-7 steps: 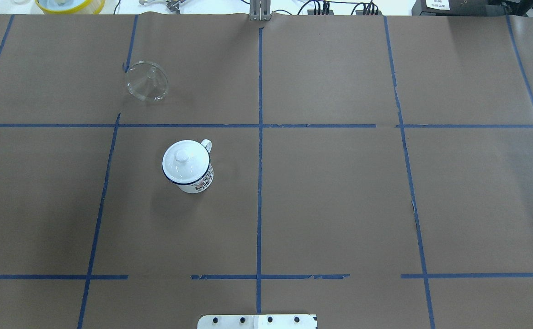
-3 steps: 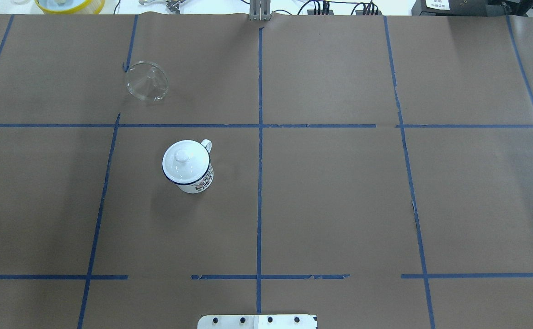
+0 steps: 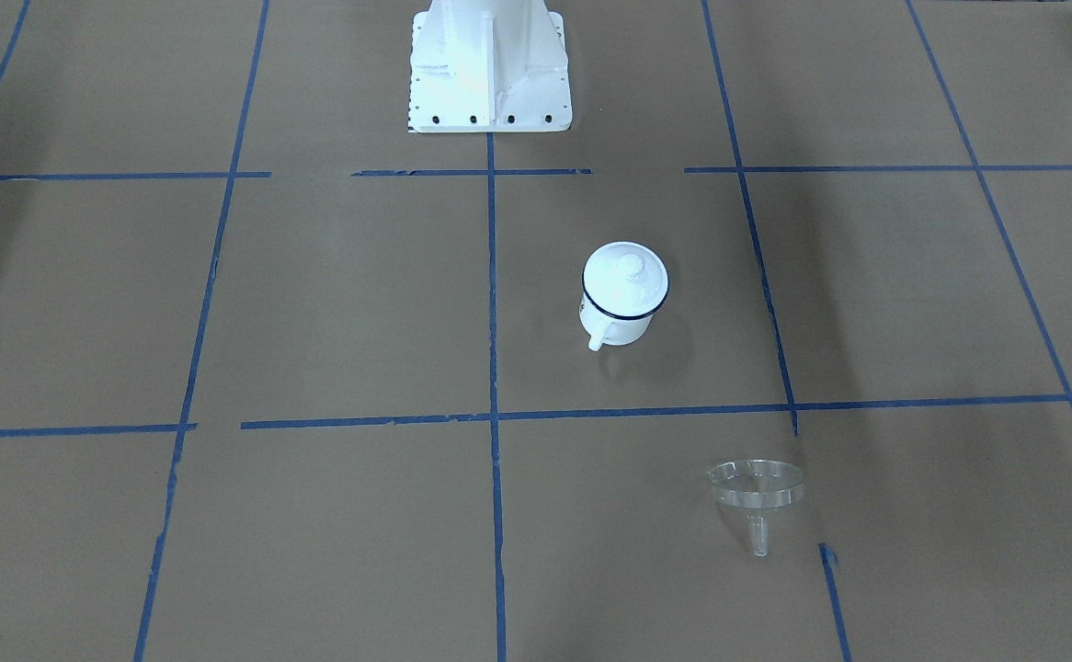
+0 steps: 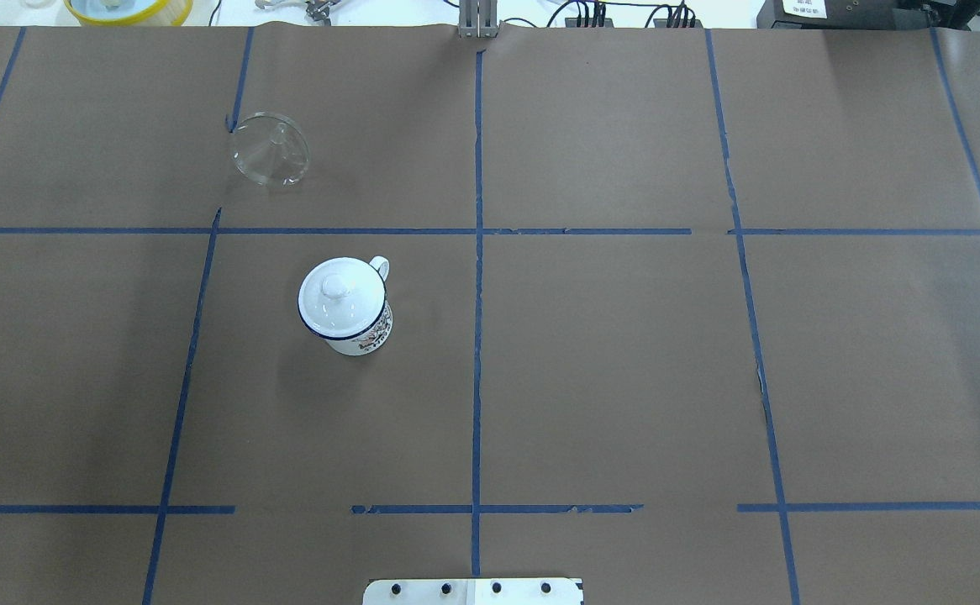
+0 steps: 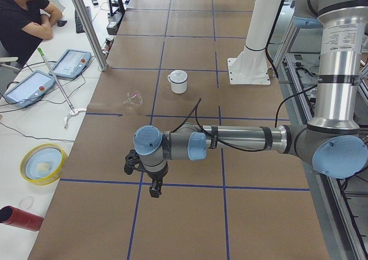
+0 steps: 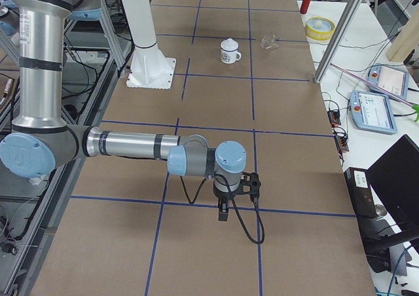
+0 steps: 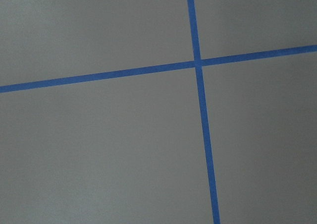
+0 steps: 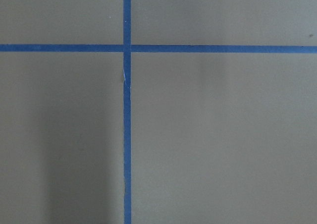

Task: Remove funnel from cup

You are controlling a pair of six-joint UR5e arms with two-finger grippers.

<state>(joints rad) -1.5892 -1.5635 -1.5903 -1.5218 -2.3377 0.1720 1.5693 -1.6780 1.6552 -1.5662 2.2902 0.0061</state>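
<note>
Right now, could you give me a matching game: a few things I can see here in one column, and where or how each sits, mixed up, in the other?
Things:
1. funnel
2. cup
3. lid
4. yellow-rimmed bowl

Places:
a. resting on the cup's rim
b. lying on the brown paper, apart from the cup
c. upright, handle pointing away from the robot
d. off the brown paper, on the white surface

Pairs: 1-b, 2-c, 3-a, 4-d

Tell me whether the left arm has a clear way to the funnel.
Probably yes: the funnel lies on bare paper, apart from the cup, and nothing stands between it and the left gripper.
</note>
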